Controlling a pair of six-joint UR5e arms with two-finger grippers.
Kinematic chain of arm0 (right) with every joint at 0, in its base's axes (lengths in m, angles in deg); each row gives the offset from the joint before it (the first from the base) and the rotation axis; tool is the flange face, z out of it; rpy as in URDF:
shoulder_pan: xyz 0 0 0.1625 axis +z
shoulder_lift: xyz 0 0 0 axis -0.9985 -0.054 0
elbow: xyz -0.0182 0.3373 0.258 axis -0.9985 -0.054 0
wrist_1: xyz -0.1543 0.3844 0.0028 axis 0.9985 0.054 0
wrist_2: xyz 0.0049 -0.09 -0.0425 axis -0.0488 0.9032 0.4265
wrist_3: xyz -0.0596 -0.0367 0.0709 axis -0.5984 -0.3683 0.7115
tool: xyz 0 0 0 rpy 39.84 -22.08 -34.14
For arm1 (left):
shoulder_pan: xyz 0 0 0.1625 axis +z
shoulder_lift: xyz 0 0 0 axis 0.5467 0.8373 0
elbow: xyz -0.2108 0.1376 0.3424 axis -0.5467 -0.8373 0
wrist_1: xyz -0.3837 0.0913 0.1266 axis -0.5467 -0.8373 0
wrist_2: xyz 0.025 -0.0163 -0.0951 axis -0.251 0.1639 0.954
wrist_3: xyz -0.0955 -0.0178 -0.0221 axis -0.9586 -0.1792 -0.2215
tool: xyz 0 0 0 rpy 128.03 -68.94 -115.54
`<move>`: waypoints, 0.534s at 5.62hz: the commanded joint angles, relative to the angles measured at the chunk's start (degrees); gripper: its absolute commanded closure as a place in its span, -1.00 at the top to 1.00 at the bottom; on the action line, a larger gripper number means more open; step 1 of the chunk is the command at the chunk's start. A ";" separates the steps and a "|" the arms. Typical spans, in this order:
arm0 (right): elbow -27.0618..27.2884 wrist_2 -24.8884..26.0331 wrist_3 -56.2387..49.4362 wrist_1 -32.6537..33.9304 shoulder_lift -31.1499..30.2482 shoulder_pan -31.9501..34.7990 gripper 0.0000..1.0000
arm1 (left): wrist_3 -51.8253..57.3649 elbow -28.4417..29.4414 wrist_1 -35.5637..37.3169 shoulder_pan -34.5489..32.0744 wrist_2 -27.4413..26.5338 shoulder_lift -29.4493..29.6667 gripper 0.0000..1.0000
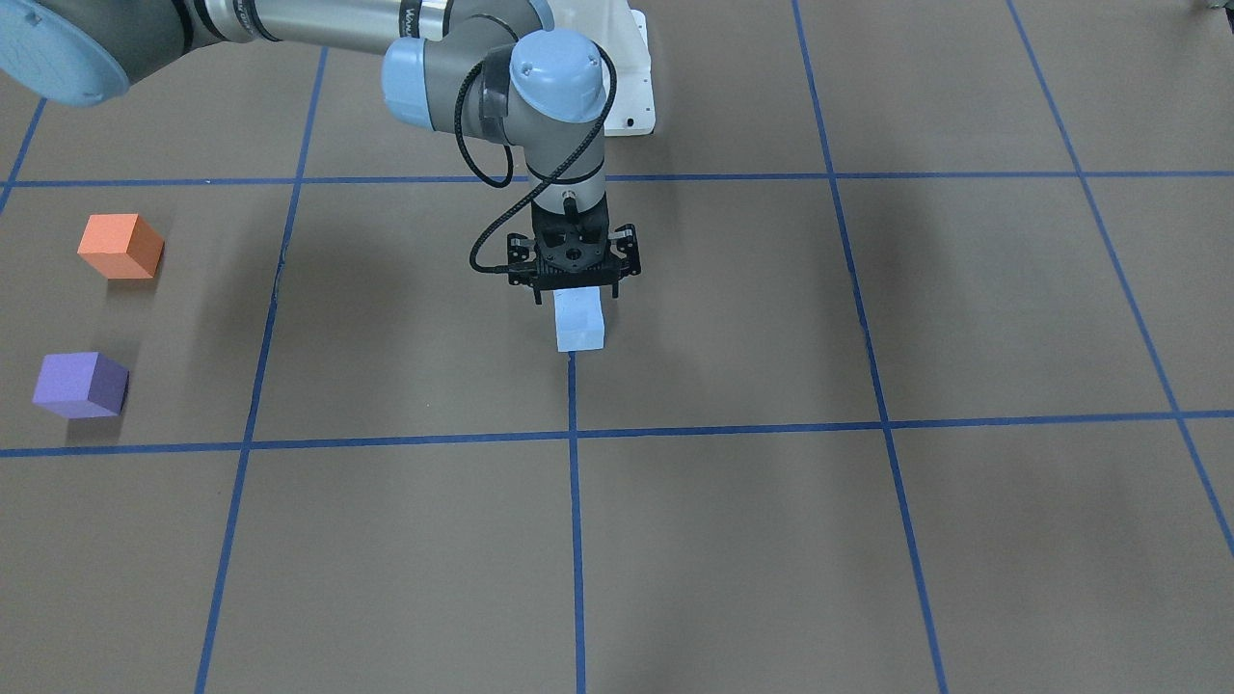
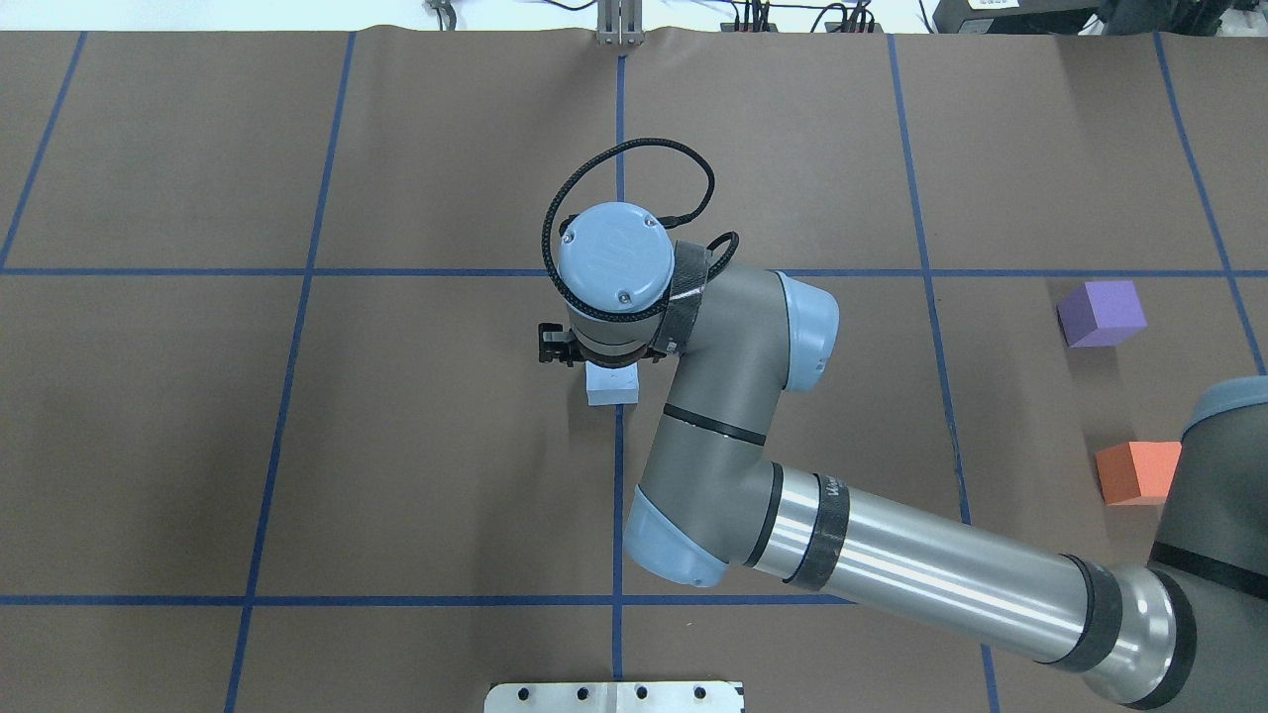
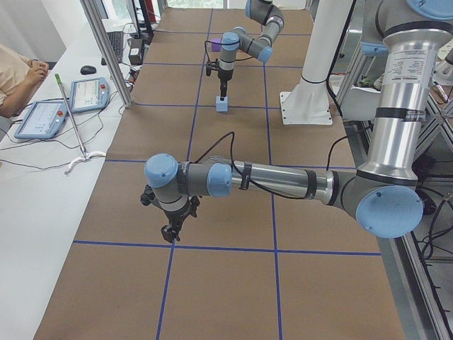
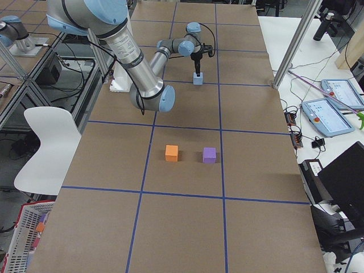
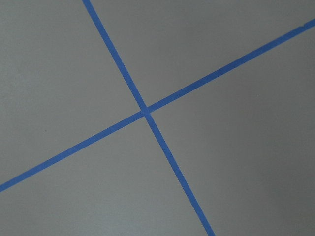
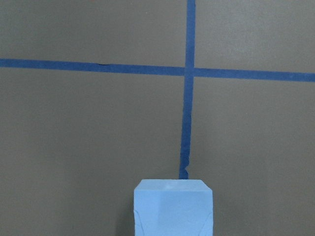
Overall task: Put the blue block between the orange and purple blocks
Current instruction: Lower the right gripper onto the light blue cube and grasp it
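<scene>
The light blue block sits on the brown table at the centre, on a blue tape line; it also shows in the overhead view and at the bottom of the right wrist view. My right gripper hangs straight down over it, looking open, with a fingertip on each side of the block's top. The orange block and the purple block stand side by side, far off on my right, with a gap between them. My left gripper hangs high over bare table near a tape crossing. It is open.
Blue tape lines divide the brown table into squares. The white robot base plate is behind the blue block. The right arm's long forearm stretches over the table towards the blue block. A side bench holds tablets.
</scene>
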 commanded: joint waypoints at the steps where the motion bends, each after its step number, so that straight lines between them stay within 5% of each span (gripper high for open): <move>1: -4.93 0.46 0.54 -4.41 0.10 -0.39 1.00 | 0.01 -0.33 -0.04 -0.01 0.01 -0.35 1.00; 3: -5.83 0.55 0.72 -4.52 0.10 -0.91 0.83 | 0.01 -0.25 -0.04 0.08 0.01 -0.35 1.00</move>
